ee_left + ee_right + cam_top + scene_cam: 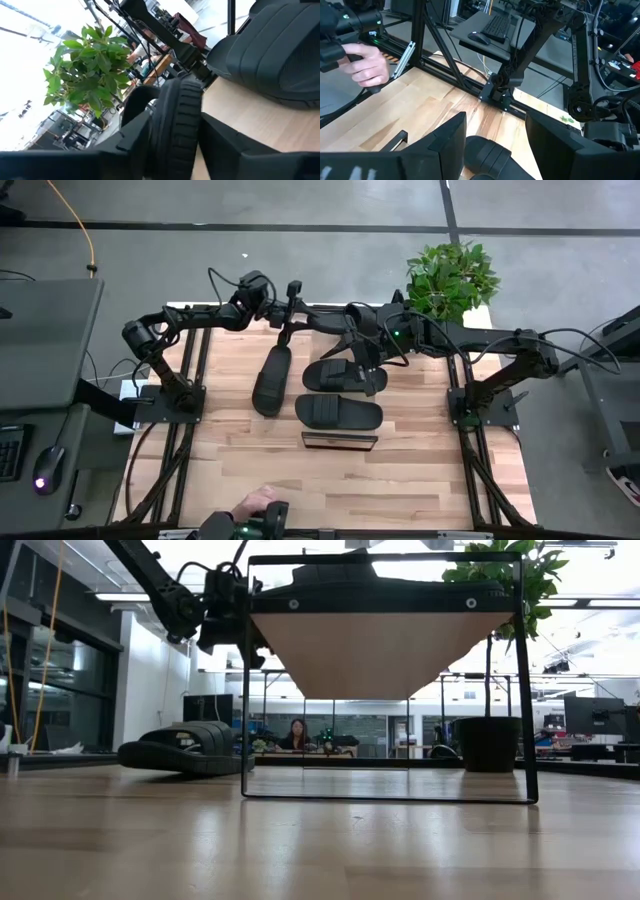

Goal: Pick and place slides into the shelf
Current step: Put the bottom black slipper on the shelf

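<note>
From the left side of the butcher-block tabletop (240, 470), the left arm reaches along the far edge, its left gripper (291, 293) standing by that edge. In the left wrist view its fingers (135, 137) flank the edge of a black slide (175, 125), the sole sitting between them; whether they still pinch it or have just slackened I cannot tell. A long black slide (271, 379) lies on the tabletop left of centre, running from the far edge toward the near edge. Right of it, two more slides lie crosswise at the tabletop's middle, one (335, 374) farther and one (338, 412) nearer, side by side. These two lie on top of the shelf (340, 441), seen from table height as a light-wood board in a dark wire frame (385, 640). The right gripper (362, 358) hovers over the farther crosswise slide, fingers (447, 137) parted, with a black slide's rounded end (485, 155) between them, not clamped. A potted plant (450, 277) stands at the far right corner. A person's hand (258, 502) rests at the near edge.
</note>
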